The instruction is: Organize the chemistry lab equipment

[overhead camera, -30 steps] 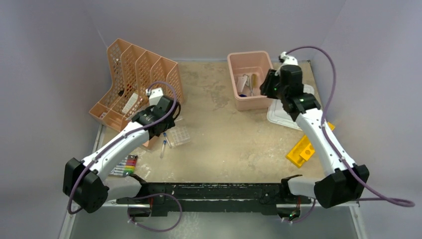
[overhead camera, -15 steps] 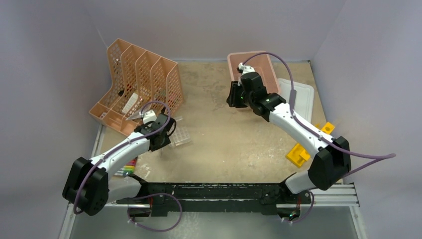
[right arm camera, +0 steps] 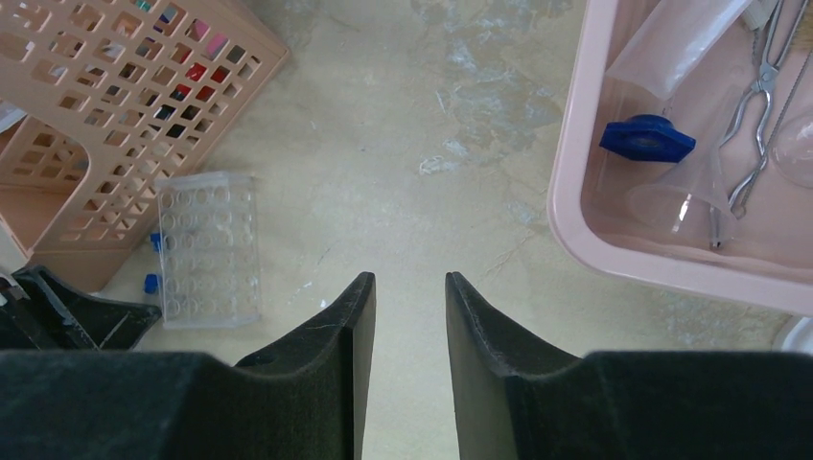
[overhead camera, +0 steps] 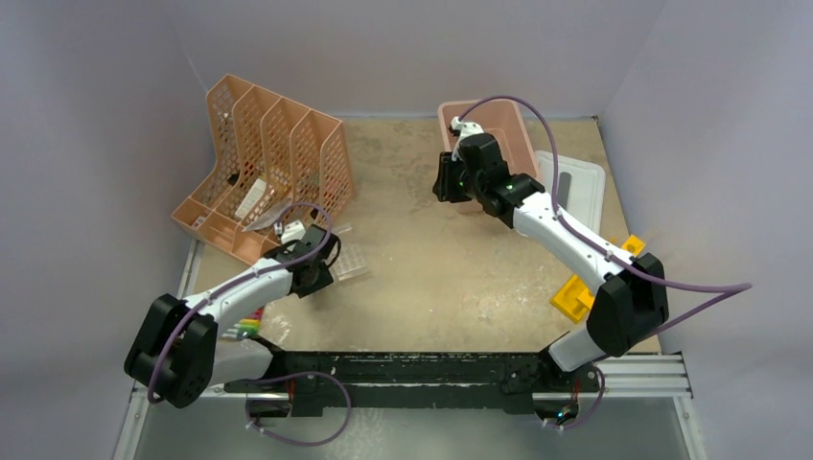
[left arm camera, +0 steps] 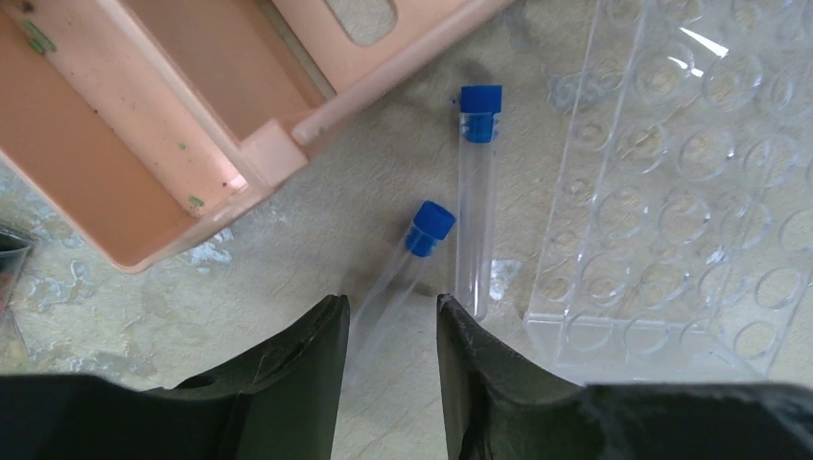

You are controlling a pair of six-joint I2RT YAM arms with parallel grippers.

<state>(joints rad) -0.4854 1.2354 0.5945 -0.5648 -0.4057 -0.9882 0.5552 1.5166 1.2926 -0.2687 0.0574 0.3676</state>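
Two blue-capped tubes lie on the table beside the clear tube rack [left arm camera: 685, 192]: one straight [left arm camera: 476, 211], one slanted [left arm camera: 407, 259]. My left gripper [left arm camera: 389, 299] is open, its jaws either side of the slanted tube's lower end without pinching it; it also shows in the top view [overhead camera: 312, 278]. My right gripper [right arm camera: 408, 278] is open and empty over bare table, just left of the pink bin [right arm camera: 585, 220]. The bin holds the flask with blue base [right arm camera: 647, 139], metal forceps [right arm camera: 762, 86] and a clear funnel-like piece [right arm camera: 685, 196]. The rack also shows in the right wrist view [right arm camera: 209, 249].
The orange perforated organiser [overhead camera: 264, 153] stands at the back left, its base corner close to the tubes [left arm camera: 192, 125]. A pack of coloured markers [overhead camera: 244, 326] lies near the left arm. A white lid [overhead camera: 575, 182] and a yellow block [overhead camera: 580, 292] sit at the right.
My right gripper has swung left from over the pink bin to the table beside it. My left gripper has drawn nearer and down over the tubes by the rack.
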